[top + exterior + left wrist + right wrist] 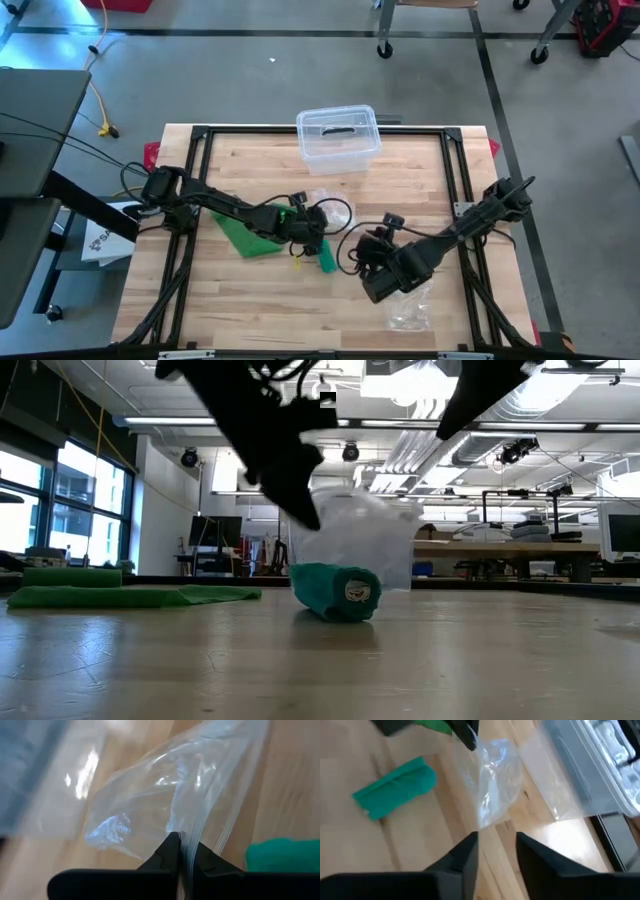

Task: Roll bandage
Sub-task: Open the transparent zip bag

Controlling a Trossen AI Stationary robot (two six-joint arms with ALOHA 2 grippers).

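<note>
Item: rolled teal-green bandage (327,262), a short cylinder of fabric, lying on its side on the light wooden slatted table (250,310) near the centre, with a small label showing on its end in the low view (337,592); in the right wrist view the roll (395,787) is lying free on the boards, touched by neither arm. Item: flat green cloth sheet (243,234), spreading on the table beside the roll, under the left arm. Item: clear thin plastic bag (165,795), crumpled and glossy, hanging from the left gripper (181,854), whose two dark fingers are pressed together and pinching the bag's edge; the low view is showing the bag (355,545) lifted just behind the roll. Item: right gripper (495,845), hovering over the table near the middle, its fingers spread with a gap between them and nothing in them, pointing toward the bag and roll. Item: second clear plastic bag (408,310), lying flat on the boards by the right arm near the front edge. Item: clear rectangular lidded plastic box (338,138), sitting at the table's far edge, well apart from the roll, with a dark object inside that cannot be identified.
</note>
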